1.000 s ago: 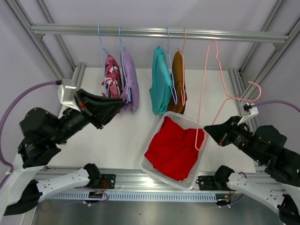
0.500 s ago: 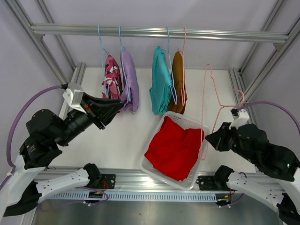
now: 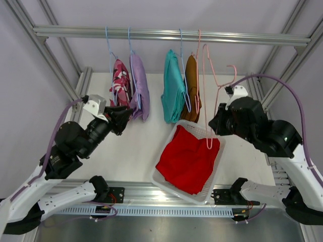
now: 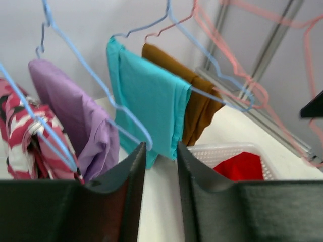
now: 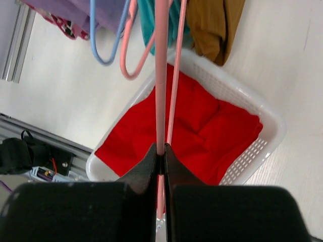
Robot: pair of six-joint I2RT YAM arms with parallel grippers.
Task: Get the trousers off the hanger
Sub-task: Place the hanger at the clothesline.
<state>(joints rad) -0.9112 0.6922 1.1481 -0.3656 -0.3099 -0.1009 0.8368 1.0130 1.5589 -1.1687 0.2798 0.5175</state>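
Observation:
Four trousers hang on hangers from the rail: camouflage (image 3: 120, 80), lilac (image 3: 140, 83), teal (image 3: 173, 93) and rust-brown (image 3: 191, 80). Red trousers (image 3: 189, 159) lie in the white basket (image 3: 204, 132). My right gripper (image 5: 160, 151) is shut on the wire of a bare pink hanger (image 5: 161, 75), held upright over the basket, right of the rust-brown pair (image 5: 214, 25). My left gripper (image 4: 160, 148) is open and empty, its tips just in front of the lower part of the lilac trousers (image 4: 75, 116) and pointing at the teal ones (image 4: 149, 101).
An aluminium rail (image 3: 171, 35) spans the back, with slanted frame posts at both sides. Blue hangers (image 4: 91, 75) carry the left garments. The basket's mesh wall (image 5: 247, 156) sits at the table's near edge, between the two arms.
My right arm has swung left and up, carrying the pink hanger from the right side to just beside the rust-brown trousers. The left arm has shifted right and drawn back slightly.

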